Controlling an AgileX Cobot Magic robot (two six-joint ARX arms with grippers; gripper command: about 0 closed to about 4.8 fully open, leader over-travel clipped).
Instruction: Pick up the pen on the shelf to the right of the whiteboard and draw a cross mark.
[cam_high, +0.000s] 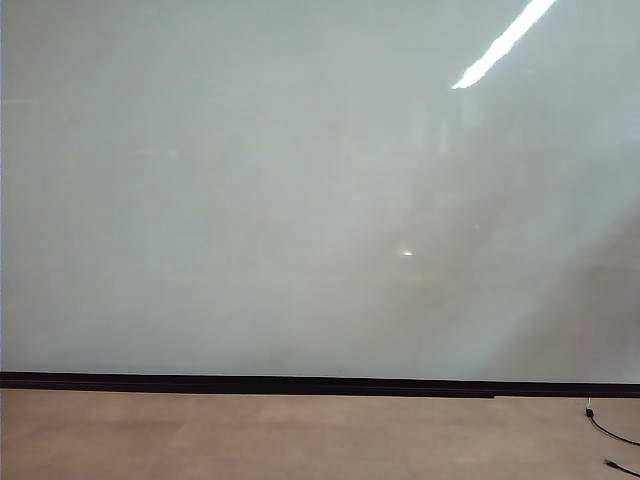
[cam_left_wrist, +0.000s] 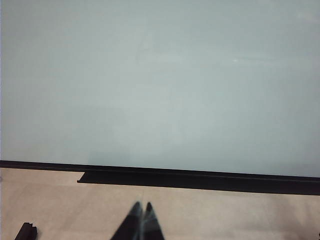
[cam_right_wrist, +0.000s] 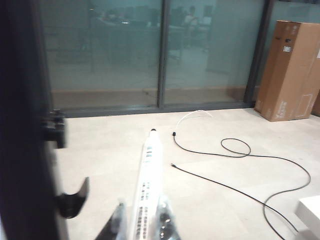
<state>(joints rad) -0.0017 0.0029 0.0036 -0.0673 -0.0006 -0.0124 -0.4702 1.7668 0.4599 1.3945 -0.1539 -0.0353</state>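
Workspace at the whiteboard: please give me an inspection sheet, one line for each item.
Surface: whiteboard glossy, pale, blank; black strip along its lower edge.
Job's things: pen white, held in the right tool, tip pointing away over the floor; cross mark not yet drawn.
Clutter: cardboard box standing on the floor by the glass wall.
Grippers: left tool shut, empty, low before the board; right tool shut on the pen, outside the exterior view.
Cables: thin black cable loose across the floor.
Surroundings: pale floor.
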